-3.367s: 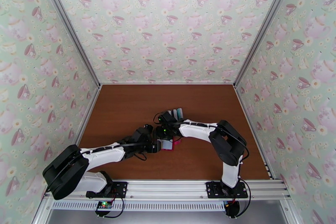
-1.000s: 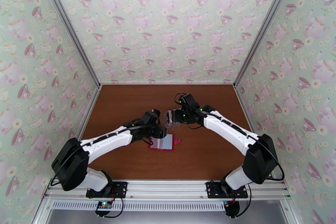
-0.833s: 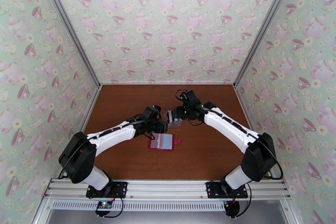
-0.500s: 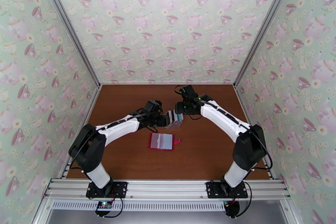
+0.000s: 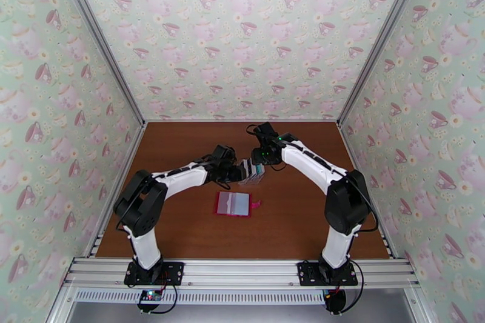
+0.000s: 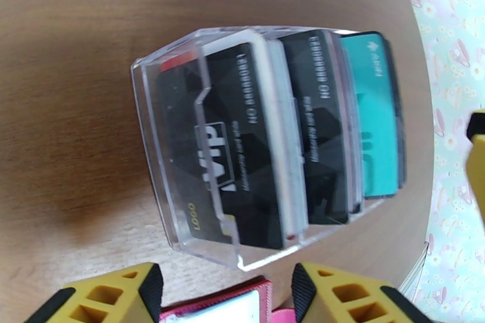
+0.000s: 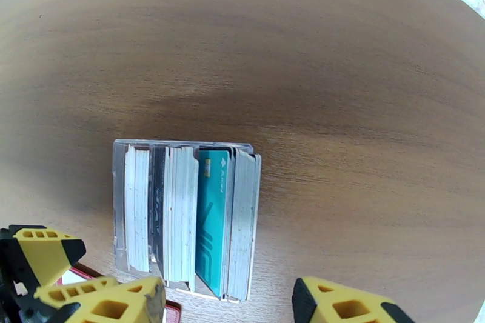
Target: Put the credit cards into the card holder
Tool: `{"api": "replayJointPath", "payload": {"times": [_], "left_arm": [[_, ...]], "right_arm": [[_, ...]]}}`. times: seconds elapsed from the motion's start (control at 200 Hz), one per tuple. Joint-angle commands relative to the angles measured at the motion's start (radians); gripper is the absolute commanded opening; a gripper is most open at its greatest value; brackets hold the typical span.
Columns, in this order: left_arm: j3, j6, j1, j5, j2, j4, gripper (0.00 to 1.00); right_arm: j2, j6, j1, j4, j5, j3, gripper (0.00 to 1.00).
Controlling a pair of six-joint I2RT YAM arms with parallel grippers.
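The credit cards (image 6: 254, 148) stand on edge in a clear slotted stand (image 5: 251, 171): black ones (image 6: 315, 136), white ones (image 7: 180, 215) and a teal one (image 7: 212, 221). The card holder (image 5: 233, 203), a red wallet, lies open and flat on the table, nearer the arms than the stand. My left gripper (image 5: 237, 171) is at the stand's left side, open, with nothing between its yellow fingers (image 6: 121, 294). From behind and to the right, my right gripper (image 5: 261, 158) hovers over the stand, open too, its fingertips (image 7: 345, 303) apart.
The brown wooden table (image 5: 182, 148) is walled in by teacup-patterned panels on three sides. A metal rail (image 5: 242, 273) carrying the arm bases runs along the near edge. A corner of the wallet (image 6: 236, 303) peeks between the left fingers.
Both arms have reached away from the wallet toward the stand, the left one stretching farther out and the right one swinging to the back. The left jaws have narrowed slightly.
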Motion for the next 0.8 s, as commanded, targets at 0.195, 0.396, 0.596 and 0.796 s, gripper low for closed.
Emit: {"api": "replayJointPath", "payload": {"times": [0.195,0.396,0.596,0.796], "left_arm": [[0.007,-0.03,0.02,0.046,0.068,0.073,0.58],[-0.01,-0.037,0.021,0.038,0.088,0.081,0.57],[-0.038,-0.039,0.022,0.033,0.094,0.083,0.52],[-0.066,-0.033,0.021,0.029,0.089,0.081,0.51]], "right_arm": [[0.014,-0.018,-0.004,-0.01,0.014,-0.001,0.59],[0.027,-0.027,-0.004,-0.013,0.013,0.003,0.59],[0.052,-0.032,-0.004,-0.014,0.003,-0.002,0.59],[0.061,-0.029,-0.004,0.008,-0.028,-0.035,0.59]]}}
